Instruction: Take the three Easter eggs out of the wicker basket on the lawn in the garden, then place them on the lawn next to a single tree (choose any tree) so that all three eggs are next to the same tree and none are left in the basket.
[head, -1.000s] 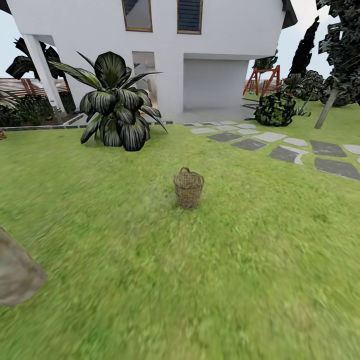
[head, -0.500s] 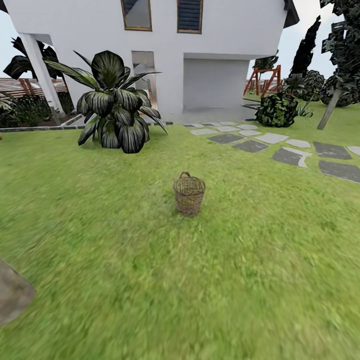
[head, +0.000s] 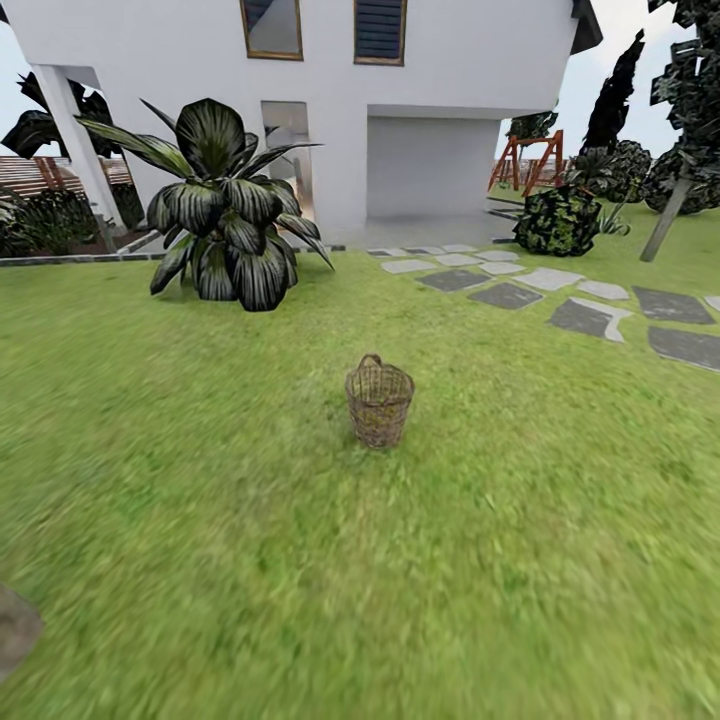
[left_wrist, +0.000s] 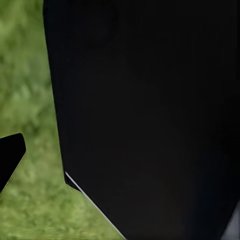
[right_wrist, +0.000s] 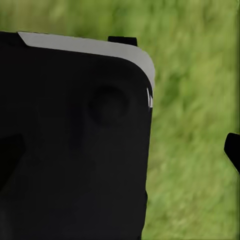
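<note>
Wide green grass lawn (head: 200, 520) before a white two-storey house (head: 330, 100); broad dark-leaved plant (head: 225, 205); grey stepping stones (head: 590, 315). Small brown round wicker basket (head: 379, 401) stands upright mid-lawn. Gripper openings cannot be judged.

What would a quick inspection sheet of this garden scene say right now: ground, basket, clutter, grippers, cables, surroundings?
Surface: lawn, flat green grass, blurred close to the camera.
Job's things: basket stands upright on the grass, handle loop at its far rim; whether eggs are inside cannot be told from here.
Clutter: a grey rock at the near left edge.
Grippers: dark robot parts block much of both wrist views over grass; open or shut cannot be told.
Cables: nothing seen.
Surroundings: white house, big broad-leaved plant, stepping stones, round bush, red swing frame, leaning tree trunk at far right.
</note>
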